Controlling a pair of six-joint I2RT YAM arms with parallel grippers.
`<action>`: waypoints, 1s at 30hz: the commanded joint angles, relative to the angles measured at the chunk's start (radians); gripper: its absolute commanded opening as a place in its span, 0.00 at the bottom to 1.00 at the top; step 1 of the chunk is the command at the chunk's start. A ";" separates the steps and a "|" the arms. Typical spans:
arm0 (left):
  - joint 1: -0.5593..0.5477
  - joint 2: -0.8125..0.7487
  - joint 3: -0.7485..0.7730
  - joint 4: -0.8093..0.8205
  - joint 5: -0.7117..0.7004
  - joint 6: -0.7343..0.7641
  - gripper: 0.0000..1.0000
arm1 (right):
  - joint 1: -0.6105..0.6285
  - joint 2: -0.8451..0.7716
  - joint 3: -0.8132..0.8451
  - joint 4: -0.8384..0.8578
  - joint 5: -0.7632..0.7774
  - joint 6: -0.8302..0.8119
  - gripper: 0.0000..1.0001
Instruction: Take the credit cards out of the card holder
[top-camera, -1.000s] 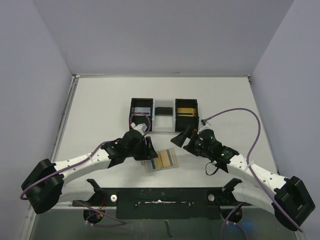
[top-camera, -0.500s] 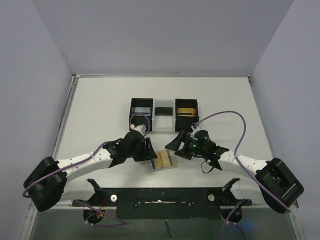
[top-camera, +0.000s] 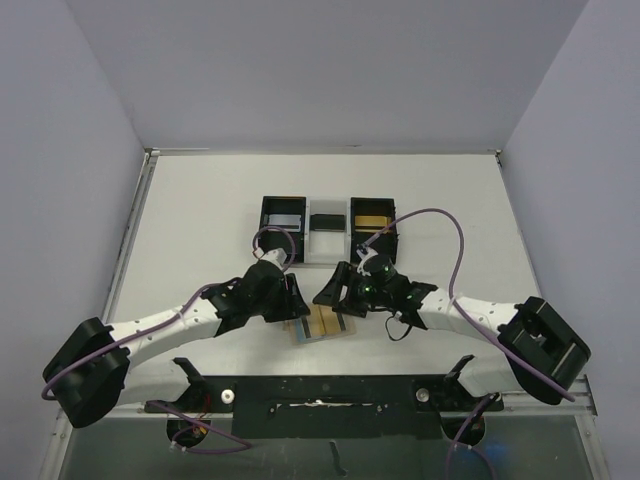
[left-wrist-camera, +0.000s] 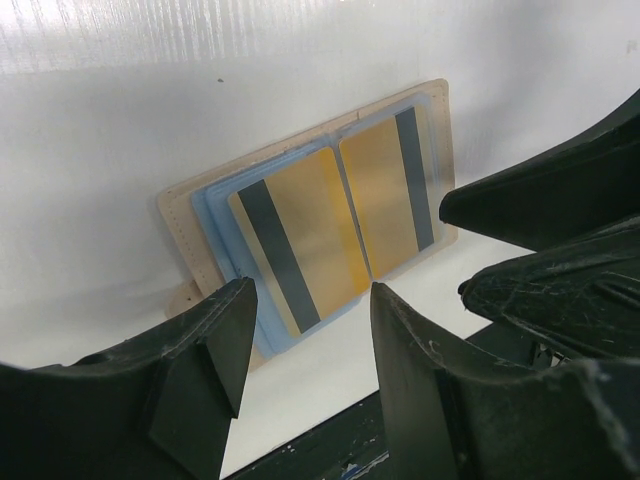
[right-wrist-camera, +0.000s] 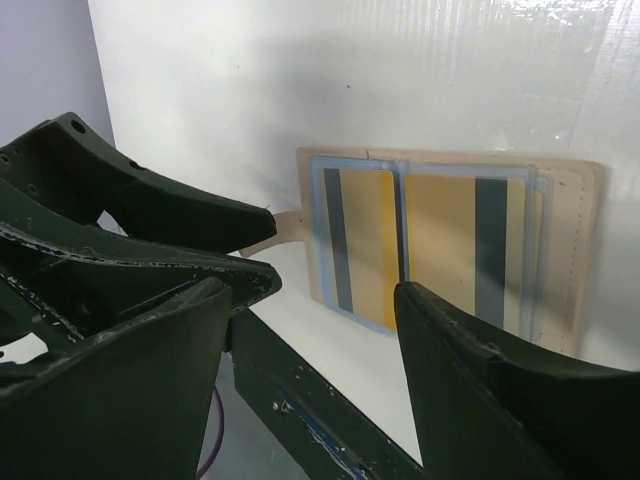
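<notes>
Tan card holder (left-wrist-camera: 178, 208), gold cards (left-wrist-camera: 300, 225), white table (top-camera: 200, 220)
The card holder is shown in pale tan with a stitched border, lined with light blue see-through sleeves (left-wrist-camera: 206, 212). The 2 cards are coloured gold, and each is crossed by 1 dark grey stripe. The tray (top-camera: 309, 230) is seen in black and white, the arms (top-camera: 165, 325) in white with black joints, and the cables (top-camera: 428, 211) in purple.
</notes>
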 joint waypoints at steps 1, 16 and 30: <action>0.005 -0.026 -0.002 0.026 -0.007 0.002 0.47 | 0.015 0.008 0.043 -0.024 0.024 -0.023 0.66; 0.008 0.053 0.005 0.015 0.019 0.034 0.35 | 0.024 0.143 0.059 0.078 -0.095 -0.001 0.46; 0.010 0.114 0.022 0.008 0.033 0.065 0.27 | 0.044 0.239 0.119 -0.035 -0.054 -0.035 0.34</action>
